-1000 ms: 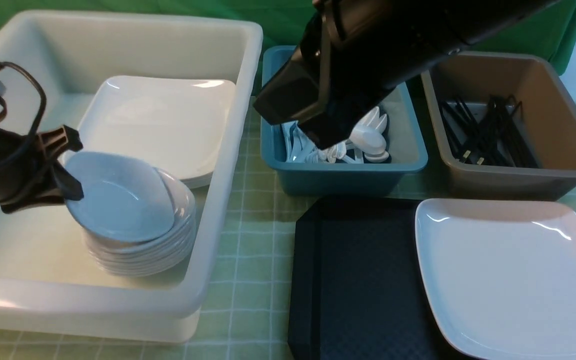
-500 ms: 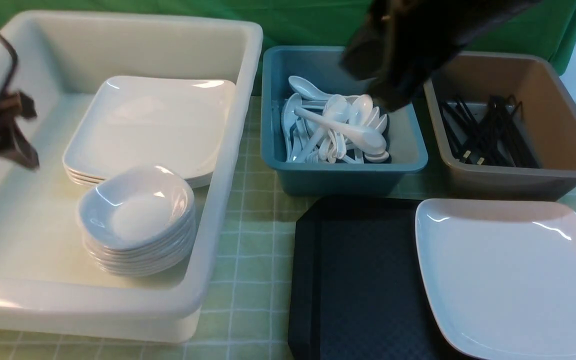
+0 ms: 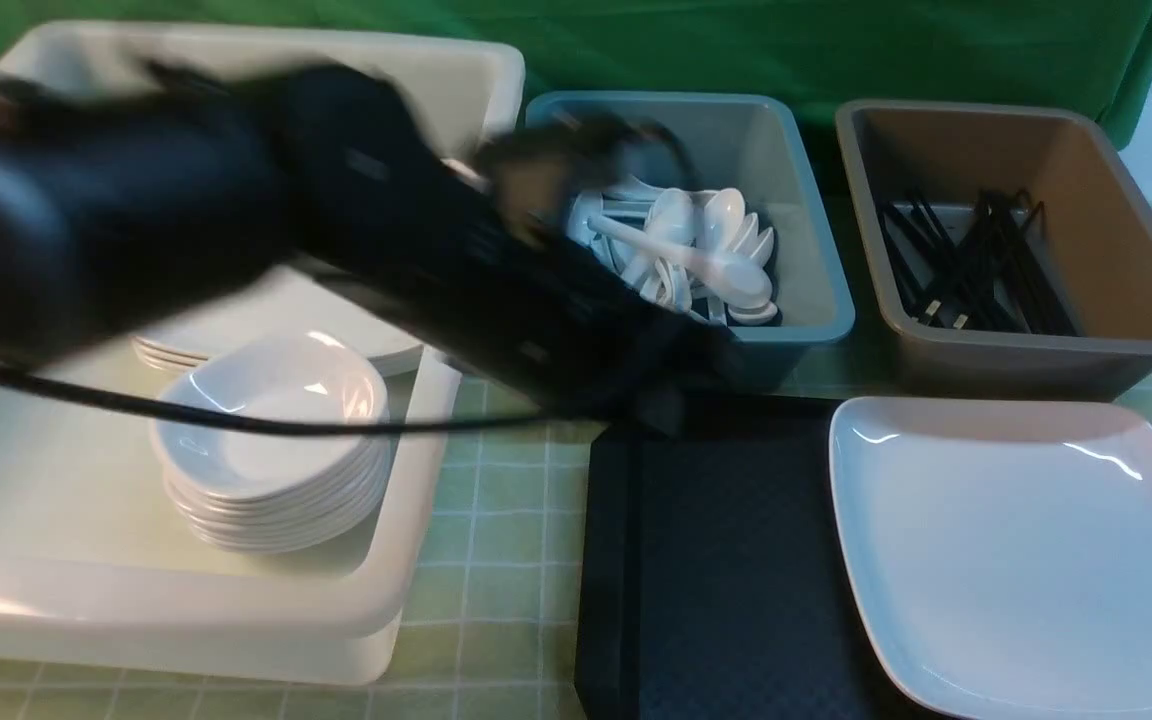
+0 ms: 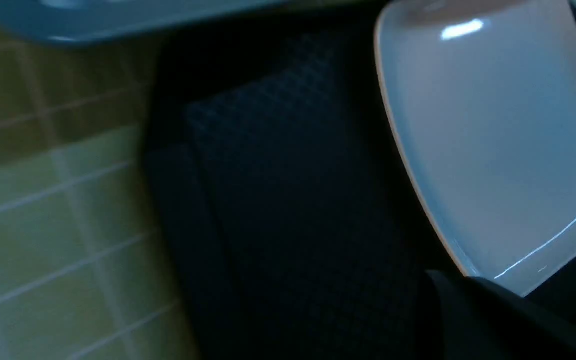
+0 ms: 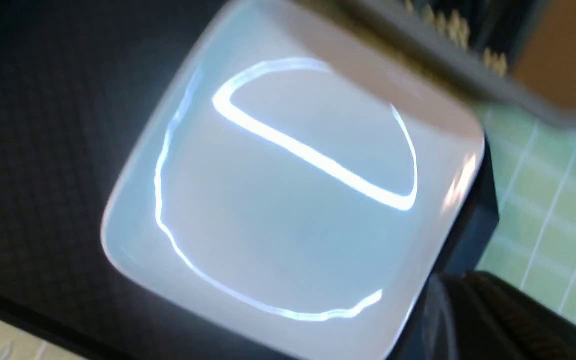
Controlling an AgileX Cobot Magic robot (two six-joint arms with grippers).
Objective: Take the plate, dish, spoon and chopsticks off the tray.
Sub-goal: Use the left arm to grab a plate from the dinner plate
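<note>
The white square plate [image 3: 1016, 550] lies on the right half of the black tray [image 3: 716, 560]; the tray's left half is bare. My left gripper [image 3: 666, 405] is a blur well above the tray's far left corner. In the left wrist view its fingers [image 4: 458, 300] look shut and empty, beside the plate [image 4: 493, 125]. My right gripper [image 5: 448, 300] is shut and empty above the plate's [image 5: 288, 200] edge, out of the front view. A small white dish [image 3: 266, 420] tops the stack in the white bin [image 3: 236, 620]. No spoon or chopsticks show on the tray.
The white bin also holds stacked square plates [image 3: 376, 340]. A blue bin [image 3: 806, 320] of white spoons and a brown bin [image 3: 1116, 330] of black chopsticks stand behind the tray. The left arm's cable [image 3: 236, 422] hangs across the white bin. A green checked cloth covers the table.
The left gripper let go of the dish onto the stack, then swung right to the tray's far left corner. The right arm pulled away from the blue bin and left the front view.
</note>
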